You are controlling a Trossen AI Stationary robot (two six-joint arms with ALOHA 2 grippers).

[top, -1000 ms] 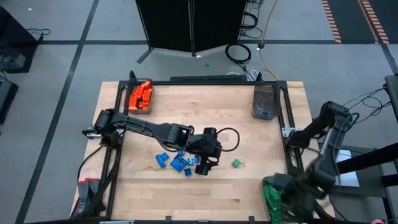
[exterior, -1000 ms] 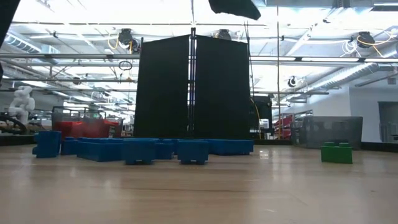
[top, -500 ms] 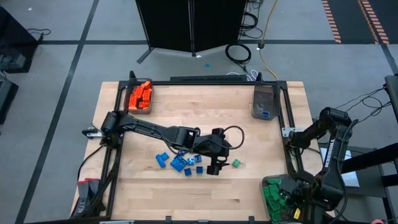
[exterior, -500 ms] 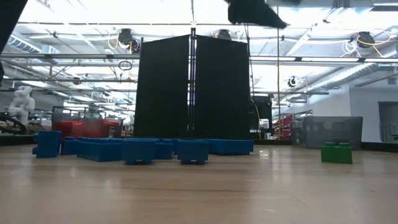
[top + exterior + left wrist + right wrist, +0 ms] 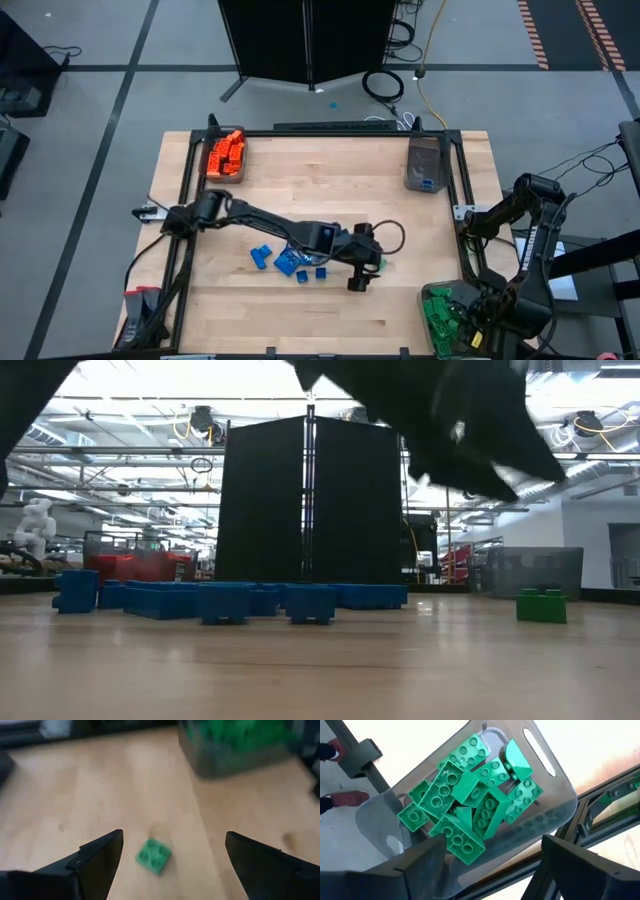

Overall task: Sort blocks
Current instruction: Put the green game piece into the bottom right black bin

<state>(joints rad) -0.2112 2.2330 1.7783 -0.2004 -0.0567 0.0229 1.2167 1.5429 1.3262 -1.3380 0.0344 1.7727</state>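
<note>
You see one small green studded brick (image 5: 153, 855) lying flat and alone on the pale wood-grain table (image 5: 330, 170), just right of a loose cluster of blue bricks (image 5: 290, 260) near the table's middle. Your left gripper (image 5: 362, 277) hangs over that green brick, its two dark fingers spread wide, holding nothing. Orange bricks (image 5: 226, 153) fill a bin (image 5: 225, 176) at the table's far left corner. A translucent grey bin (image 5: 555, 795) with rounded corners and slotted handles, at the near right corner, holds a jumbled heap of green bricks (image 5: 470, 800). Your right gripper (image 5: 490, 862) hovers above that heap, fingers wide apart and empty.
</note>
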